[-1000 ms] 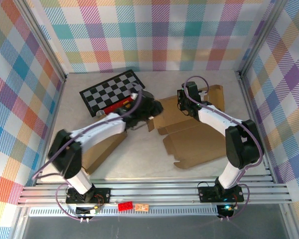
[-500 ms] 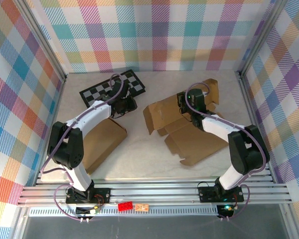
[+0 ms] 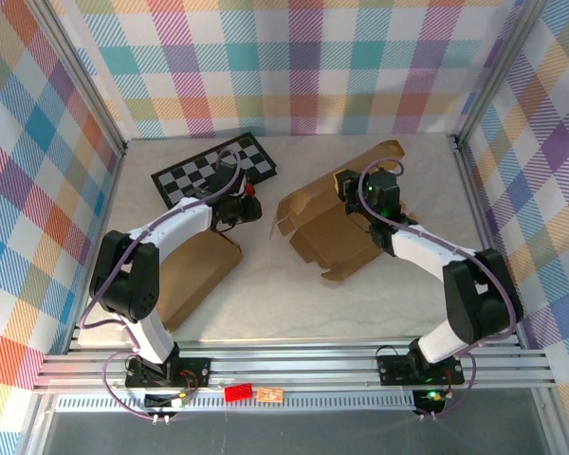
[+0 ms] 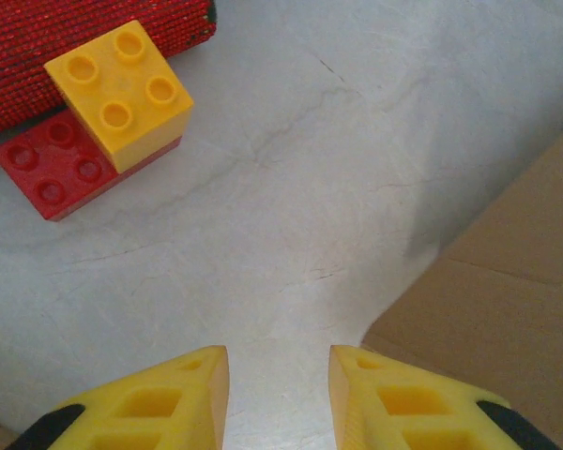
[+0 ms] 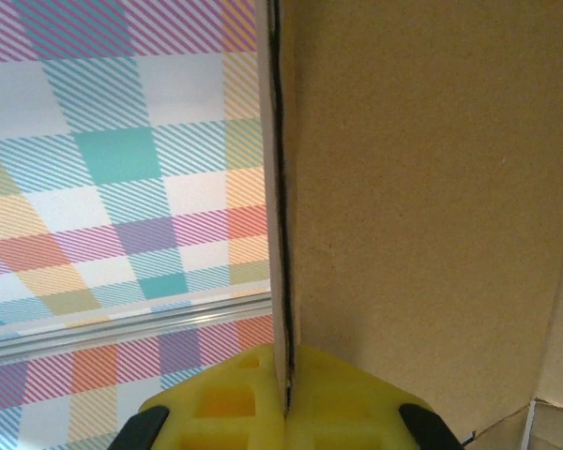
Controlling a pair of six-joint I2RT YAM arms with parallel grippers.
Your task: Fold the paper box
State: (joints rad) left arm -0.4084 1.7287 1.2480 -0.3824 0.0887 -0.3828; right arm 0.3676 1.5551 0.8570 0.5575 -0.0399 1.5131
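Pinching one wall of the paper box [image 3: 327, 227] with the right jaws, pressed together tight on the thin brown edge. Holding that wall up on end, most likely so the flat sides can be bent up into a box shape. Resting the other end of the box on the desk [image 3: 294, 303], a bit right of the middle, half folded and half flat.

Hanging the left jaws low over bare desk, spread apart a little and holding nothing. Hovering just beside a yellow block [image 4: 122, 89] sitting partly on a red block [image 4: 47, 169], next to a red mat [image 4: 75, 37] and near the checkerboard [image 3: 213, 171]. Being close beside the box.

Leaving a second flat cardboard sheet [image 3: 194, 275] lying alone on the left side. Needing more bending before looking like a real box.
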